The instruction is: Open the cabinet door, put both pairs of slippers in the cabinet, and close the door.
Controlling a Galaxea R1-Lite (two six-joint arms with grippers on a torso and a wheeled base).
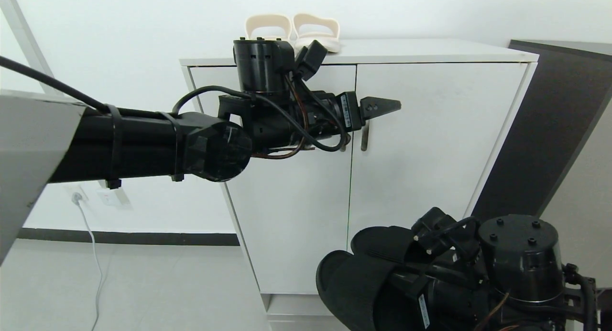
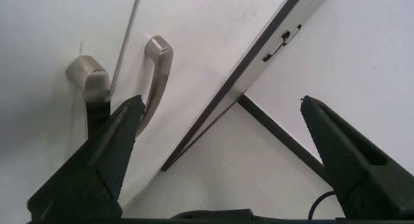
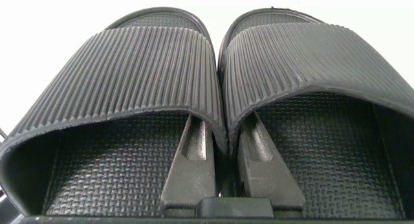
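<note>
Currently the white cabinet (image 1: 430, 144) fills the centre of the head view with both doors shut; opening is not yet done. The black slippers (image 1: 363, 278) sit at lower right, the pair clamped together by their adjoining inner walls in the right gripper (image 3: 223, 166), ready for stowing. The cream slippers (image 1: 292, 27) rest on the cabinet top, upper centre, uncollected. The left gripper (image 2: 220, 107) hangs with jaws apart beside the door handles (image 2: 157, 68), gripping nothing. Outstanding: opening, both placements, closing.

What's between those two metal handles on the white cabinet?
Only the thin seam where the two closed cabinet doors meet, as the left wrist view shows; the open left gripper hangs in front of it.
</note>
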